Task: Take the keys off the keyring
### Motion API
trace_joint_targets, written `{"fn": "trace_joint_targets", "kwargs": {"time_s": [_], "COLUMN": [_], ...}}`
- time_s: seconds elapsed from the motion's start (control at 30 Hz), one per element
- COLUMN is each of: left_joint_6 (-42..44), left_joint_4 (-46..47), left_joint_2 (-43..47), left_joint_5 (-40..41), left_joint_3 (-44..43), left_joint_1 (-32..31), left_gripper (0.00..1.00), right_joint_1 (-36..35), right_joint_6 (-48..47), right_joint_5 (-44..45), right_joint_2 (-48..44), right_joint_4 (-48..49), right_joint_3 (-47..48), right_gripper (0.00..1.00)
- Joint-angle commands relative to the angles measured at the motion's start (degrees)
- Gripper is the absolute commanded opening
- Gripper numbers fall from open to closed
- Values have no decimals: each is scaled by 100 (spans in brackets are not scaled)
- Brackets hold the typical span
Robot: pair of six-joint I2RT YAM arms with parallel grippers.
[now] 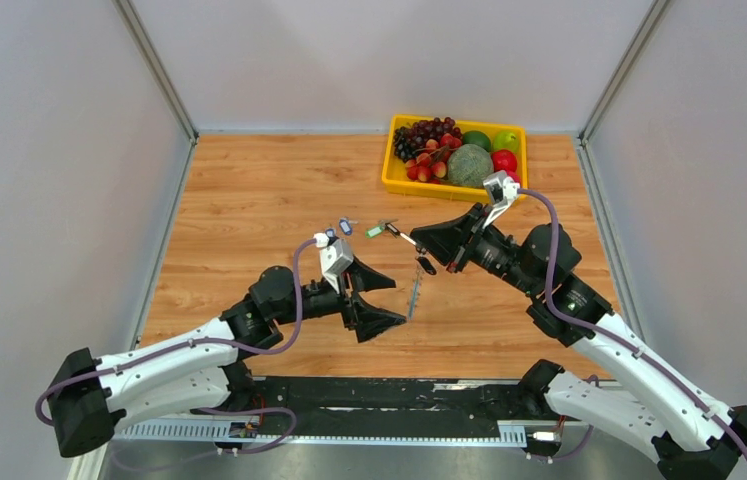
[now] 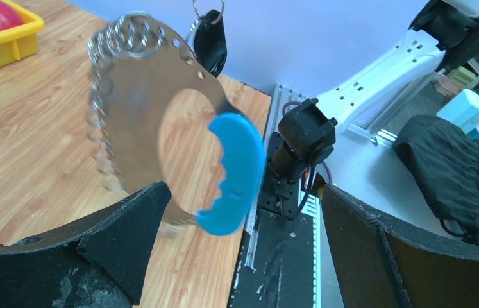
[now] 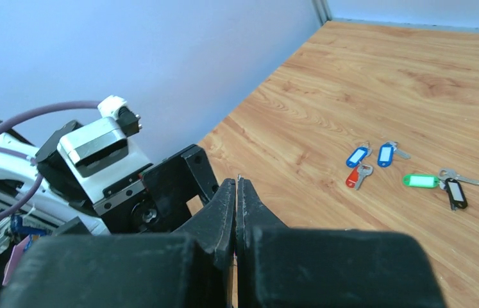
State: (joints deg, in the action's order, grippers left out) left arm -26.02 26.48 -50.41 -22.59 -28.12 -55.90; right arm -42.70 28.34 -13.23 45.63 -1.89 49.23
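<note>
The keyring (image 2: pixel 135 96), a flat grey hoop with a blue section (image 2: pixel 235 168), hangs upright above the table; it is edge-on in the top view (image 1: pixel 414 296). A black key (image 2: pixel 210 40) is hooked on its top edge, also visible from above (image 1: pixel 427 266). My right gripper (image 1: pixel 421 240) is shut just above that key, and a tiny metal tip shows between the closed fingertips (image 3: pixel 237 183). My left gripper (image 2: pixel 243 192) is open just short of the hoop's lower part, whose bottom edge is by the left finger (image 2: pixel 121 237). Several loose keys (image 3: pixel 385 154) lie on the table.
A yellow fruit tray (image 1: pixel 390 170) stands at the back right, its corner also in the left wrist view (image 2: pixel 7 40). The loose keys lie near the table's middle (image 1: pixel 377 231). The black base rail (image 1: pixel 389 395) runs along the near edge.
</note>
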Motion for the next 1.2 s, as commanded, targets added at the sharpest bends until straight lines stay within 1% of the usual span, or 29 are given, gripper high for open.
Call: {"fn": "trace_joint_targets", "kwargs": {"time_s": [0.0, 0.13, 0.27, 0.33, 0.4, 0.47, 0.5, 0.53, 0.57, 0.6, 0.63, 0.7, 0.8, 0.83, 0.9, 0.93, 0.97, 1.0, 1.03, 1.07, 1.1, 1.17], "left_joint_6": [196, 563, 959, 1041, 1083, 1176, 1261, 1299, 1353, 1371, 1407, 1494, 1703, 1832, 2076, 2159, 2357, 2471, 2736, 2863, 3087, 3257], "left_joint_4": [-246, -448, -587, -557, -502, -484, -503, -516, -533, -526, -519, -517, -644, -670, -689, -662, -640, -570, -528, -435, -377, -153], "left_joint_2": [54, -198, -545, -698, -836, -960, -1027, -1052, -1079, -1086, -1076, -1056, -982, -929, -808, -766, -680, -636, -537, -490, -378, -179], "left_joint_5": [820, 1152, 1738, 1714, 1571, 1428, 1373, 1286, 1254, 1212, 1204, 1162, 1159, 1173, 1201, 1239, 1239, 1165, 1118, 1005, 942, 813], "left_joint_3": [-93, -377, -659, -791, -886, -966, -997, -1039, -1051, -1061, -1058, -1044, -1039, -1030, -984, -934, -907, -849, -820, -742, -705, -517], "left_joint_1": [-132, -155, -156, -156, -152, -154, -151, -150, -149, -149, -154, -151, -150, -154, -152, -152, -155, -151, -150, -150, -149, -149], "left_gripper": [100, 100, 100, 100, 98, 83, 64, 52, 29, 18, 5, 0, 0, 0, 0, 0, 0, 0, 0, 0, 0, 0], "right_joint_1": [-28, -29, -24, -26, -28, -29, -24, -25, -28, -30, -28, -24, -28, -28, -28, -28, -30, -28, -28, -28, -28, -28], "right_joint_6": [190, 185, 214, 224, 233, 249, 251, 245, 231, 221, 205, 144, -119, -226, -401, -448, -473, -490, -514, -548, -586, -716], "right_joint_5": [430, 392, 359, 341, 343, 316, 301, 273, 245, 223, 198, 166, -154, -352, -800, -1041, -1165, -1235, -1253, -1196, -1101, -769], "right_joint_2": [-103, -88, -103, -103, -103, -110, -111, -119, -128, -139, -155, -188, -270, -317, -406, -448, -483, -509, -535, -574, -623, -787], "right_joint_4": [289, 279, 277, 281, 269, 265, 260, 259, 259, 253, 242, 210, 38, 9, 11, 5, -32, -82, -170, -278, -387, -622], "right_joint_3": [50, 81, 104, 103, 108, 111, 112, 119, 121, 123, 124, 143, 132, 106, 16, -56, -103, -140, -156, -164, -146, -114], "right_gripper": [0, 0, 0, 0, 0, 0, 0, 0, 0, 0, 0, 0, 1, 4, 20, 34, 52, 68, 78, 85, 88, 90]}}
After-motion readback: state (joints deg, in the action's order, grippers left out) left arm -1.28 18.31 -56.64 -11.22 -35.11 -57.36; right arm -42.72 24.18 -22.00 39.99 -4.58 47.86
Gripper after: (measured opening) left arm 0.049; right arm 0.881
